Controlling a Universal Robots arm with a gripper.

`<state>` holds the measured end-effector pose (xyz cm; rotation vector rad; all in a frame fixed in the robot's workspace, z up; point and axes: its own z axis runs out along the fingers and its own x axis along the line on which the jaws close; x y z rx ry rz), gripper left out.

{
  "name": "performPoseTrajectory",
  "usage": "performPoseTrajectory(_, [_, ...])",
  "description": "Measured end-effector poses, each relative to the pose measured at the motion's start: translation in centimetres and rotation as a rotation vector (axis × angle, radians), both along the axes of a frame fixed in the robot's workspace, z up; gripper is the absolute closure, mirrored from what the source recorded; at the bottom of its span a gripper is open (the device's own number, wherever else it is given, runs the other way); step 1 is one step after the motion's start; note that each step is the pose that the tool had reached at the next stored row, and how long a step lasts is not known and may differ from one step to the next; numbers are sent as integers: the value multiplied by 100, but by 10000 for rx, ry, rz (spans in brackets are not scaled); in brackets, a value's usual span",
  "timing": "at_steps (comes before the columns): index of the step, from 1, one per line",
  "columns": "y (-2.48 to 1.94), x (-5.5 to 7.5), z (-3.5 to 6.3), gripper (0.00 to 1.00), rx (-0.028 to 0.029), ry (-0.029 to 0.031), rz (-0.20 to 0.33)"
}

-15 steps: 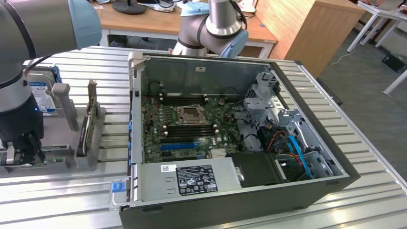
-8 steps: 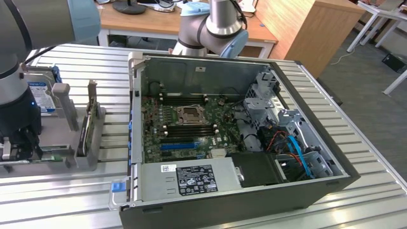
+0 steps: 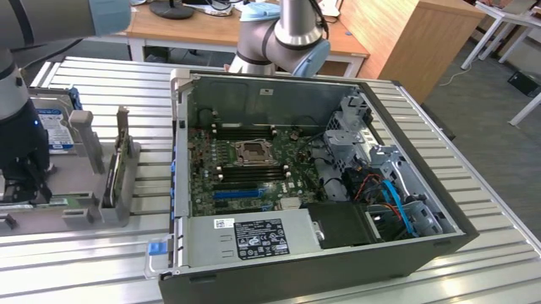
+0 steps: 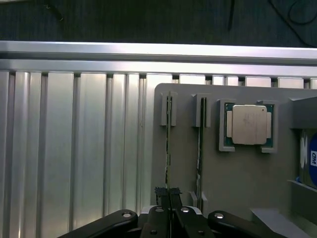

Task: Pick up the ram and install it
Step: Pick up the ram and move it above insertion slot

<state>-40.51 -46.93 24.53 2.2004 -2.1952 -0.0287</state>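
The ram (image 4: pixel 168 144) is seen edge-on as a thin stick standing in a slotted grey holder (image 4: pixel 183 163). My gripper (image 4: pixel 168 191) is directly over one end of it. Both dark fingers (image 4: pixel 161 192) are pressed together on the stick's edge, so the gripper is shut on the ram, which still sits in its slot. A second thin stick (image 4: pixel 199 144) stands in the neighbouring slot, untouched. In the exterior view my gripper (image 3: pixel 24 190) hangs low over the grey holder (image 3: pixel 85 177) at the exterior view's left, well away from the open computer case (image 3: pixel 279 82).
A processor chip (image 4: pixel 247 124) lies in a recess beside the sticks, with a blue-labelled hard drive (image 3: pixel 55 130) further along. Upright cards (image 3: pixel 110 183) stand on the holder. The motherboard (image 3: pixel 245 164) lies inside the case with its black slots (image 3: pixel 253 172), above the power supply (image 3: pixel 253 237). Ribbed aluminium table (image 4: pixel 74 148) lies around.
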Motion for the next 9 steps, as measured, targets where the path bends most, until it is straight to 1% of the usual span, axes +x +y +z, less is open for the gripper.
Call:
performPoseTrajectory(4, [0,0,112,89,1,-1,0])
performPoseTrajectory(9, [0,0,202,89,1,0,0])
